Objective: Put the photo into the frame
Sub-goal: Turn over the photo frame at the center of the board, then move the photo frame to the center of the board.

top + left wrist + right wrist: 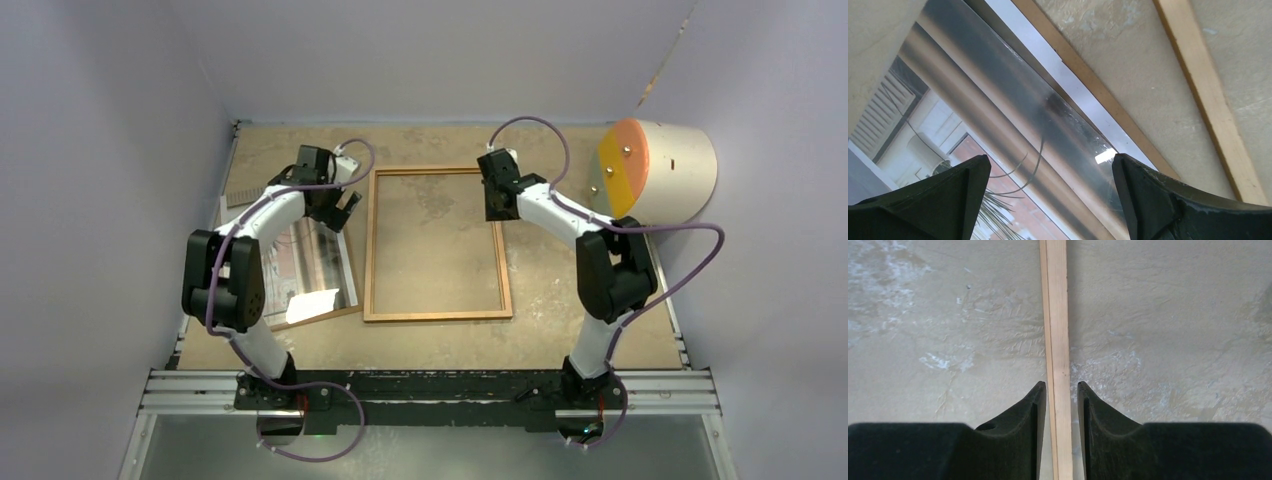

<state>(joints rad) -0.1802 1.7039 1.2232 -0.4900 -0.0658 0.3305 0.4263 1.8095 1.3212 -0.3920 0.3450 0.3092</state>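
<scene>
At the frame's (pixel 437 315) nine o'clock side, the photo (pixel 315 265) lies face up on a brown backing board (pixel 322 317) beneath the left gripper (pixel 1050 165), whose jaws are spread wide, probably to take its edge, while the right gripper (pixel 1061 390) narrowly straddles the one o'clock rail, seemingly steadying it, though the pinch is unclear.

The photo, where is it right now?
In the top view the photo lies face up left of the frame, on a brown board, partly beneath the left arm. The left gripper hangs open over its frame-side edge.
</scene>
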